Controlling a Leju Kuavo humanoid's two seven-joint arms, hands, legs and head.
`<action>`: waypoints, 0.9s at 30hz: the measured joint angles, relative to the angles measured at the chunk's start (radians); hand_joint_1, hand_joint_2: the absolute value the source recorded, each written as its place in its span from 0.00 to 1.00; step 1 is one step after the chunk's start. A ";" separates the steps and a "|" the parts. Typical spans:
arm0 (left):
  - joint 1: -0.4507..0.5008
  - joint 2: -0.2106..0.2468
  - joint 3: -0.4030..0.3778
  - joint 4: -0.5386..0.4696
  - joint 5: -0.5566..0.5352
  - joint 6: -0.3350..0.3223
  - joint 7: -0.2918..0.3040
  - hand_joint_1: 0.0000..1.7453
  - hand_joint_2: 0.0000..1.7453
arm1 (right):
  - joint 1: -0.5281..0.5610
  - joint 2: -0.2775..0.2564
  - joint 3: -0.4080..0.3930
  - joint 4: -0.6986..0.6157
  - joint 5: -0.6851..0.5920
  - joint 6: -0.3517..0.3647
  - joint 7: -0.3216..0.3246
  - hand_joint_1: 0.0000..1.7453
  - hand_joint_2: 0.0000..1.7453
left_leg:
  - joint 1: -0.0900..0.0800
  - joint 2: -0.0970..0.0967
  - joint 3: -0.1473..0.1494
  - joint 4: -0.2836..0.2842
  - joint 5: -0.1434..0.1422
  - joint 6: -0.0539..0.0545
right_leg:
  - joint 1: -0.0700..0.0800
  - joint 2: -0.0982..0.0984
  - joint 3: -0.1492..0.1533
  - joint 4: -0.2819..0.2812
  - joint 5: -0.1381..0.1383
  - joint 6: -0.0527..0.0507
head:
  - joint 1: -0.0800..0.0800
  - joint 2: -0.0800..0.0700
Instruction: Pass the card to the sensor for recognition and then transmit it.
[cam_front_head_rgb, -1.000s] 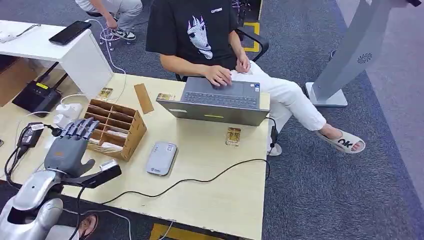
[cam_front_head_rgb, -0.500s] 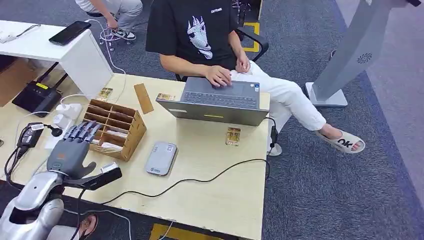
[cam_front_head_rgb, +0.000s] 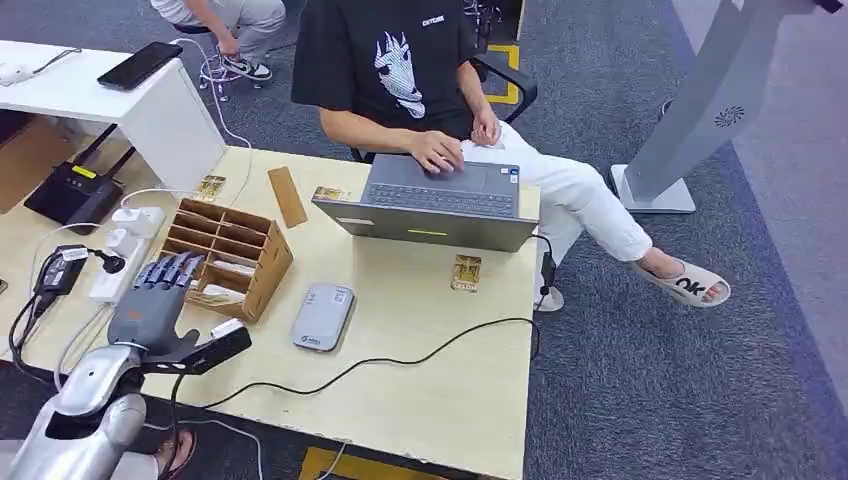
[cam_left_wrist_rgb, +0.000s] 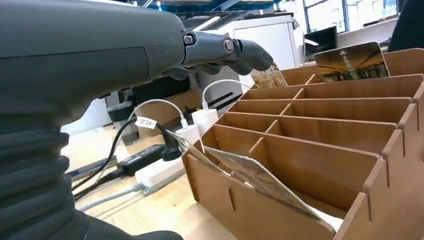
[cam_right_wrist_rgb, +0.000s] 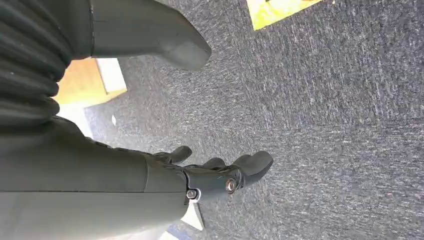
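One pale wooden table (cam_front_head_rgb: 420, 400) on grey carpet (cam_front_head_rgb: 680, 380); both left robot hand (cam_front_head_rgb: 150, 305) and right robot hand (cam_right_wrist_rgb: 210, 177) spread, empty

You see the left arm (cam_front_head_rgb: 75, 400) in silver, smooth rounded shells with a dark gap at the joint. Its left hand (cam_front_head_rgb: 152, 305) has a blue-grey back and darker grey fingers (cam_front_head_rgb: 170, 268), segmented like links, with a thick thumb (cam_front_head_rgb: 180, 345). A black block (cam_front_head_rgb: 205, 352) juts from the wrist. In the left wrist view you see a dark grey ribbed cover (cam_left_wrist_rgb: 30, 165) and small silver screws (cam_left_wrist_rgb: 228, 45) at the knuckle. The right hand (cam_right_wrist_rgb: 220, 175) looks the same: ribbed cover, matt grey shell, thick thumb (cam_right_wrist_rgb: 165, 35), one bright screw (cam_right_wrist_rgb: 230, 185).
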 joint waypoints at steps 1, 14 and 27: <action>-0.002 -0.004 0.000 0.007 0.000 0.003 -0.001 0.00 1.00 | 0.000 0.000 0.000 0.000 0.003 0.000 0.000 0.00 1.00 | 0.000 0.000 0.000 0.000 0.000 0.000 | 0.000 0.000 0.000 0.000 0.000 0.000 | 0.000 0.000; -0.015 -0.037 0.000 0.069 -0.006 0.055 -0.027 1.00 1.00 | 0.000 0.000 0.000 -0.001 0.027 0.005 -0.002 0.00 1.00 | 0.000 0.000 0.000 0.000 0.000 0.000 | 0.000 0.000 0.000 0.000 0.000 0.000 | 0.000 0.000; -0.024 -0.048 0.001 0.083 -0.010 0.070 -0.033 1.00 1.00 | 0.000 0.000 0.000 -0.001 0.030 0.011 -0.002 0.00 1.00 | 0.000 0.000 0.000 0.000 0.000 0.000 | 0.000 0.000 0.000 0.000 0.000 0.000 | 0.000 0.000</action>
